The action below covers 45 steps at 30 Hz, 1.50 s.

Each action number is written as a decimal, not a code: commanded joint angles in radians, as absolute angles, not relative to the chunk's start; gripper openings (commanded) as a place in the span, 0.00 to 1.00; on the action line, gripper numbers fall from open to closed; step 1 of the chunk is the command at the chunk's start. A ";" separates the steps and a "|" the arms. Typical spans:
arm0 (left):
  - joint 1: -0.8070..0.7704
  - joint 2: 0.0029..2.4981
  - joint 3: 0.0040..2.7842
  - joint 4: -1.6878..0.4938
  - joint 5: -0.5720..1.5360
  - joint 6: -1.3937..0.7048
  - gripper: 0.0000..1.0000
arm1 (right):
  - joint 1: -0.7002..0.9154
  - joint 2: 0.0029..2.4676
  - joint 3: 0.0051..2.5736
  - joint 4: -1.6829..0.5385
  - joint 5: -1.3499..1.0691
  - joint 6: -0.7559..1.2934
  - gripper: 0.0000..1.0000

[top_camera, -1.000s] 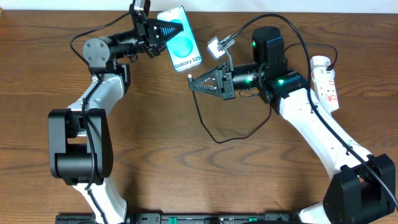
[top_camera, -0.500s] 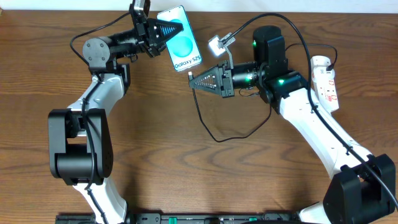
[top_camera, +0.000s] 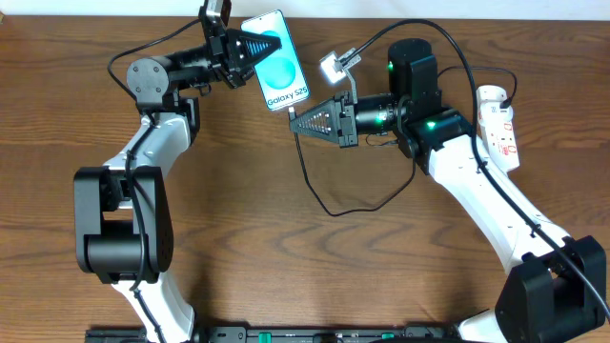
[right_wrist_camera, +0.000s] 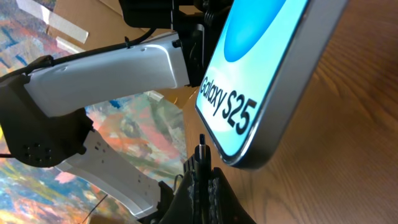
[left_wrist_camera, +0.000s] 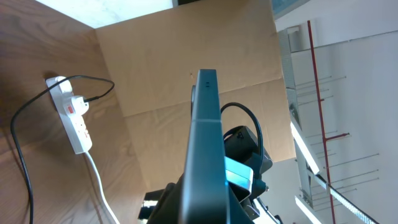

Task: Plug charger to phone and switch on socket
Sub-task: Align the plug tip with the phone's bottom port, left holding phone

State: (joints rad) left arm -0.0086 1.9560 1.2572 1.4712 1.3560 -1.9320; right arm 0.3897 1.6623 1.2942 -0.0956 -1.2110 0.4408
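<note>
The phone (top_camera: 278,59) has a cyan screen reading "Galaxy S25". My left gripper (top_camera: 250,46) is shut on its upper end and holds it tilted above the table. The left wrist view shows it edge-on (left_wrist_camera: 204,149). The right wrist view shows its lower end (right_wrist_camera: 261,81). My right gripper (top_camera: 295,123) is shut on the charger plug (right_wrist_camera: 202,152), whose tip points up just below the phone's bottom edge, a small gap apart. The thin black cable (top_camera: 329,205) loops down over the table. The white socket (top_camera: 498,128) lies at the far right.
The socket also shows in the left wrist view (left_wrist_camera: 72,118) with its thick white cord and a black cable plugged in. The wooden table (top_camera: 286,267) spans the view. Both arm bases stand at the front edge.
My right gripper has moved slightly up toward the phone's bottom edge with the plug. The left arm and phone have not moved.
</note>
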 commanded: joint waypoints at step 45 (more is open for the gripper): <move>-0.008 1.952 1.272 1.488 1.361 -1.905 0.07 | 0.398 1.655 1.306 -0.094 -1.168 0.489 0.01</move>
State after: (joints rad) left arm -0.0086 1.9560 1.2572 1.4712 1.3624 -1.9137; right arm 0.3904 1.6623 1.2942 -0.0956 -1.1790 0.4717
